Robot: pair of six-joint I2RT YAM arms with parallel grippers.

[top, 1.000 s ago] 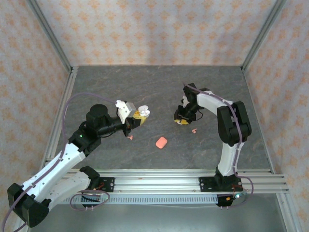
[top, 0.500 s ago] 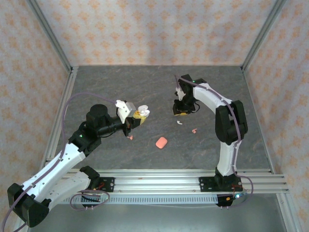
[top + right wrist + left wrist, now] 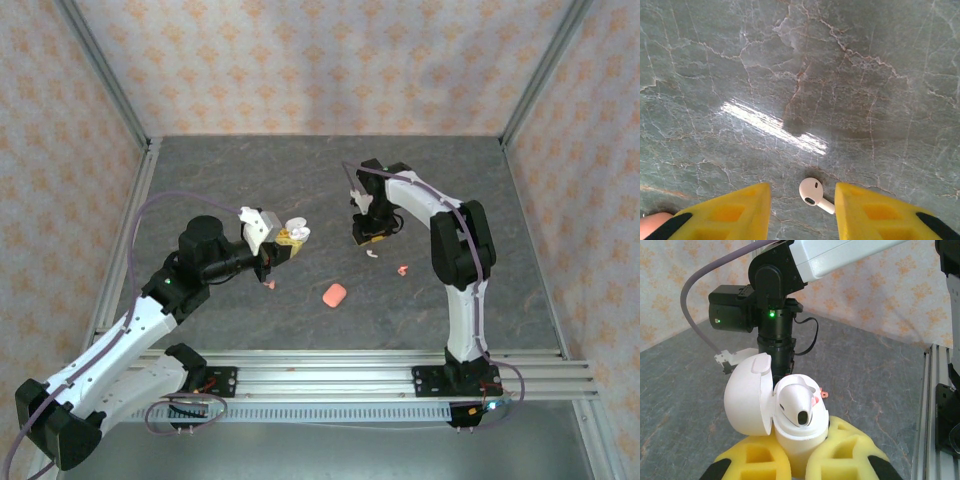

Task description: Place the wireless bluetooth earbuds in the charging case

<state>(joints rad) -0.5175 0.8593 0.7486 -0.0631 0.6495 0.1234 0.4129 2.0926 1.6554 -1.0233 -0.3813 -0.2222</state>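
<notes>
tabletop [image 3: 250, 180]: grey stone-look slab, finely veined, glossy enough to throw a streak of glare in the right wrist view.
left pincer [image 3: 284, 242]: yellow foam-like pads with cut-out hollows, clamped together on the base of the white case [image 3: 799, 432], which is held clear of the tabletop.
white case: smooth rounded plastic, with its domed lid [image 3: 747, 397] swung open to one side.
seated earbud [image 3: 796, 405]: whitish glossy bulb with a dark oval opening, sitting in the case's well.
right pincer [image 3: 801, 202]: yellow pads apart, gripping nothing, low over the tabletop.
loose earbud [image 3: 812, 192]: white bulb with a short stem, lying on the slab between the right pads. The stem points toward one pad; contact is unclear.
pink earbud [image 3: 403, 270]: tiny and coral, on the slab just right of the loose earbud.
second pink earbud [image 3: 268, 284]: on the slab below the left pincer.
pink case [image 3: 334, 295]: coral pebble shape, lying on the tabletop between the arms.
</notes>
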